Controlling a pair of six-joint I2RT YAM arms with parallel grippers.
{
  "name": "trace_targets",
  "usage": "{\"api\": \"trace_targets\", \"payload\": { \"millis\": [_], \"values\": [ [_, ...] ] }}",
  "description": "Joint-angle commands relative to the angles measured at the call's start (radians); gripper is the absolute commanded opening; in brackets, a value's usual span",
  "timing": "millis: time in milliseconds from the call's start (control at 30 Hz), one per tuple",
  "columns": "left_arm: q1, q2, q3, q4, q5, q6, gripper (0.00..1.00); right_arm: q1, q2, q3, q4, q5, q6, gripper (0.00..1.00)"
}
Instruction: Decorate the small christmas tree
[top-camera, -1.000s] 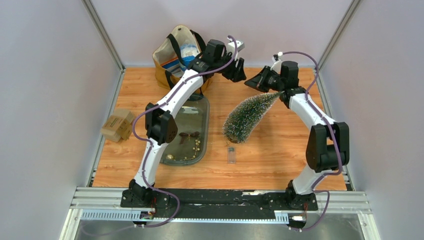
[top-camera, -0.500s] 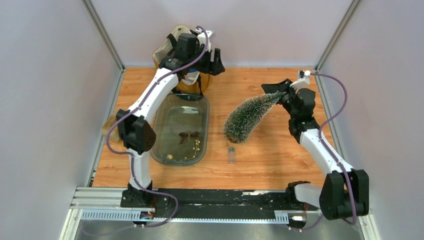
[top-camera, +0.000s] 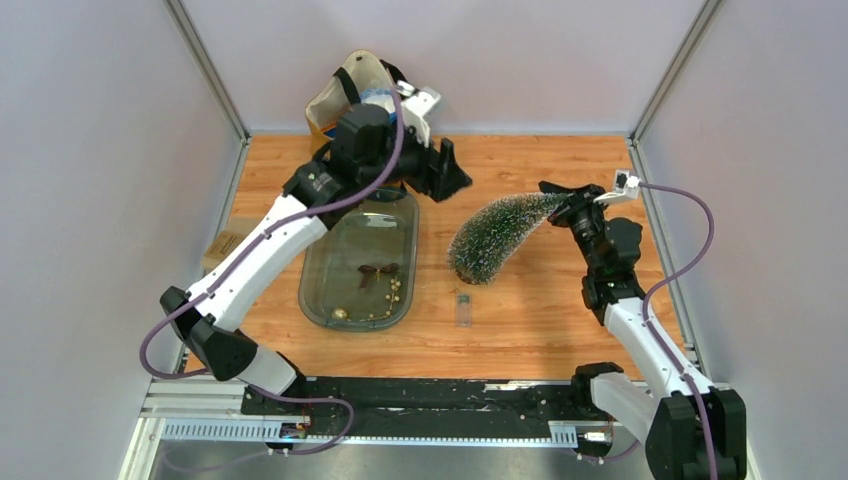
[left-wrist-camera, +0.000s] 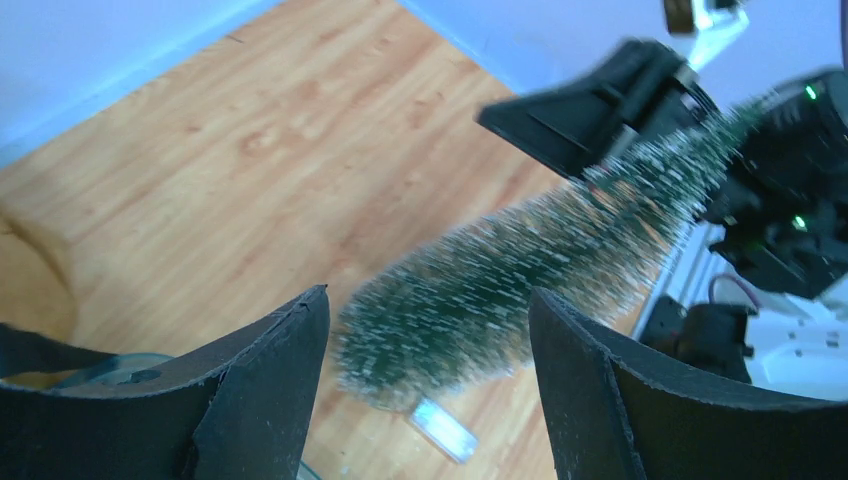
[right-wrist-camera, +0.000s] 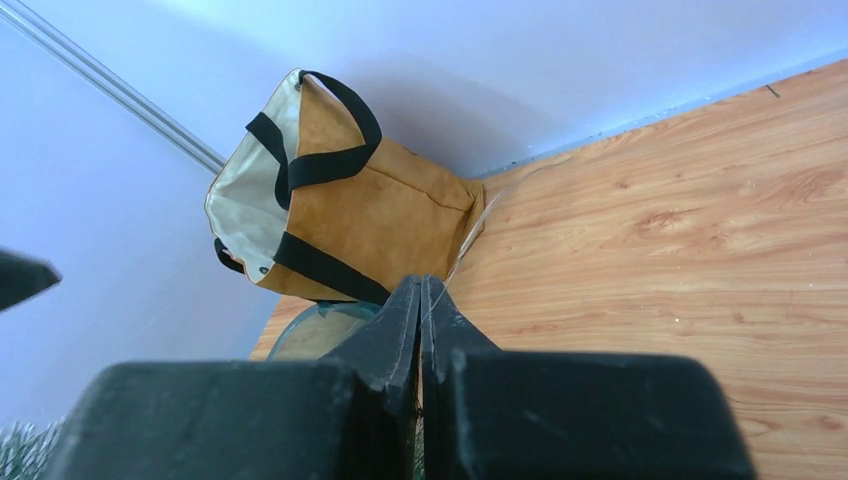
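The small christmas tree (top-camera: 495, 238) leans at a slant, its wide base on the table and its tip raised toward the right. My right gripper (top-camera: 553, 192) is shut on the tip; in the right wrist view its jaws (right-wrist-camera: 420, 285) are pressed together with a thin wire and a bit of green between them. My left gripper (top-camera: 455, 178) hangs open to the tree's upper left, apart from it. The left wrist view shows the blurred tree (left-wrist-camera: 520, 280) beyond the open fingers (left-wrist-camera: 270, 380).
A clear tray (top-camera: 345, 235) left of the tree holds a dark bow (top-camera: 377, 270), a bead string (top-camera: 388, 298) and a gold ball (top-camera: 340, 314). A small clear piece (top-camera: 461, 309) lies by the tree's base. A tan bag (top-camera: 345, 100) stands at the back, a cardboard box (top-camera: 225, 245) at the left.
My left arm rose, its jaws opening wider. The right arm rose and drew back, still holding the tip.
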Motion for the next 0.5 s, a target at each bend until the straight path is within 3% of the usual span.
{"api": "trace_targets", "payload": {
  "millis": [0,267,467],
  "values": [
    [-0.173,-0.071,-0.073,-0.010,-0.125,0.075,0.80,0.004,-0.041,-0.024,0.082,0.007,-0.054,0.03],
    [-0.363,-0.047,-0.125,0.041,-0.392,0.107,0.82,0.007,-0.108,-0.093,0.121,-0.031,-0.102,0.08],
    [-0.394,0.022,-0.090,0.038,-0.547,0.092,0.82,0.007,-0.176,-0.145,0.154,-0.112,-0.156,0.11]
  ]
}}
